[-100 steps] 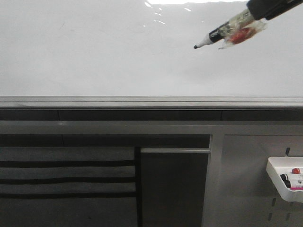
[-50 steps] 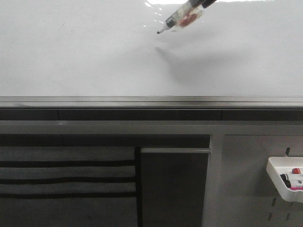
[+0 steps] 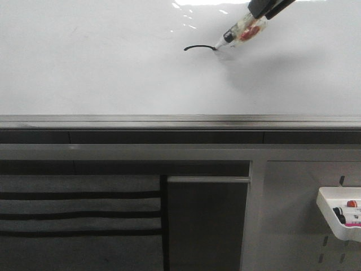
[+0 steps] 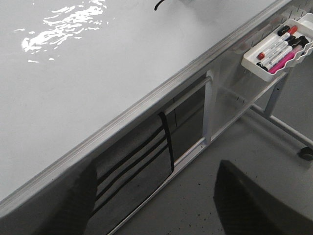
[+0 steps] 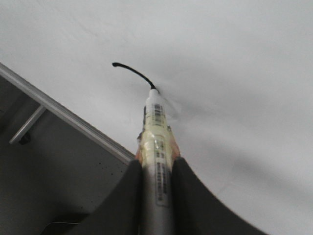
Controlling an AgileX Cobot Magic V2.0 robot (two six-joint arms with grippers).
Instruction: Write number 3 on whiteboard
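Only the left wrist view shows the tray (image 4: 266, 73) of markers from above; that arm's gripper fingers show blurred at the bottom. The right gripper (image 5: 155, 178) clamps a black marker (image 3: 241, 31) (wrapped in clear tape), tip touching the whiteboard (image 3: 101, 68) at the end of a short curved stroke (image 3: 198, 47), barrel slanting up-right.

No legible text, brand or number appears in any view. The marker (image 5: 157, 147) carries a barcode-style label with fine print, too small to read. On the whiteboard (image 3: 113, 62) there is only a short curved black stroke (image 3: 199, 48), possibly the top arc of a numeral; it does not yet read as a digit. The tray markers (image 4: 281, 46) show no readable labels.
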